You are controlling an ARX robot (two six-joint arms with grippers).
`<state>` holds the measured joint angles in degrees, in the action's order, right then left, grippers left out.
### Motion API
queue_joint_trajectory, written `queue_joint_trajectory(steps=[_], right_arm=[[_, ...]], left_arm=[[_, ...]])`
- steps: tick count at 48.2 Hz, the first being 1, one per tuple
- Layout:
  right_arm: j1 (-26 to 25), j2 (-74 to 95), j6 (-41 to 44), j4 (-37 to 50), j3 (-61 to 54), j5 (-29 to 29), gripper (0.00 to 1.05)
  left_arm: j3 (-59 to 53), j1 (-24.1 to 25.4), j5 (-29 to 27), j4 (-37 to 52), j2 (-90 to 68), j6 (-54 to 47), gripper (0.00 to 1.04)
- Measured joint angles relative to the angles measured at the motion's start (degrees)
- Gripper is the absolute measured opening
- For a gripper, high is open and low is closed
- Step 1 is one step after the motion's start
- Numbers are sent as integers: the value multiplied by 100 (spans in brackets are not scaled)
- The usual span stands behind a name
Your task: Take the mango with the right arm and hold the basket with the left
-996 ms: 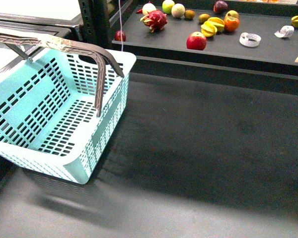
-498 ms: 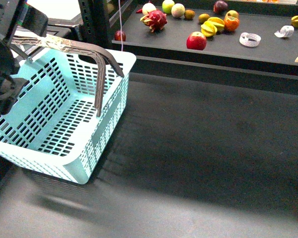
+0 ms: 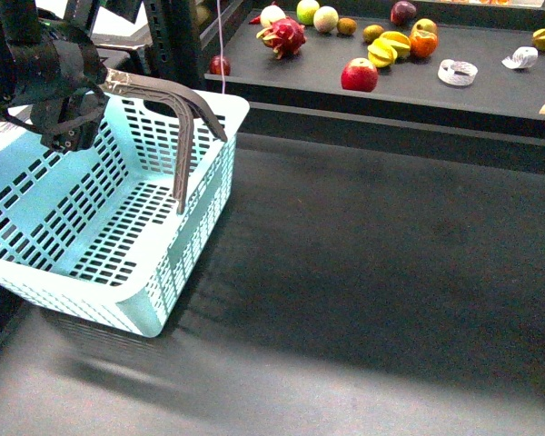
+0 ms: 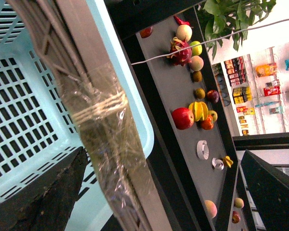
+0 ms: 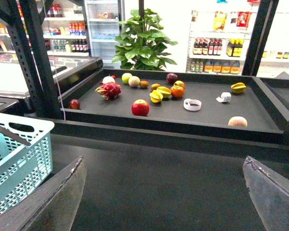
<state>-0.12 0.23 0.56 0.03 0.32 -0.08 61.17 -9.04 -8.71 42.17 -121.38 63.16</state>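
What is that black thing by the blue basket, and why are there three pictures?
It's a robot with two arms, each ending in a two-fingered gripper. One picture comes from a camera on its body, the other two from cameras on its wrists. The left gripper is open at the basket, its fingers either side of the taped handle, not squeezing it. The right gripper is open and empty, facing a dark tray holding an apple, a dragon fruit and other fruit.
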Motion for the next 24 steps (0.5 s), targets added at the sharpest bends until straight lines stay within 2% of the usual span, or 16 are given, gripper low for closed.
queue_joint_trajectory(steps=[20,22,24], right_arm=[[0,0,0,0,0,0,97],[0,0,0,0,0,0,97],[0,0,0,0,0,0,97]], left_arm=[[704,111,61,-28,-730,11,96],[743,116,63,-44,-778,13,92],[769,116,61,-50,-824,13,83]])
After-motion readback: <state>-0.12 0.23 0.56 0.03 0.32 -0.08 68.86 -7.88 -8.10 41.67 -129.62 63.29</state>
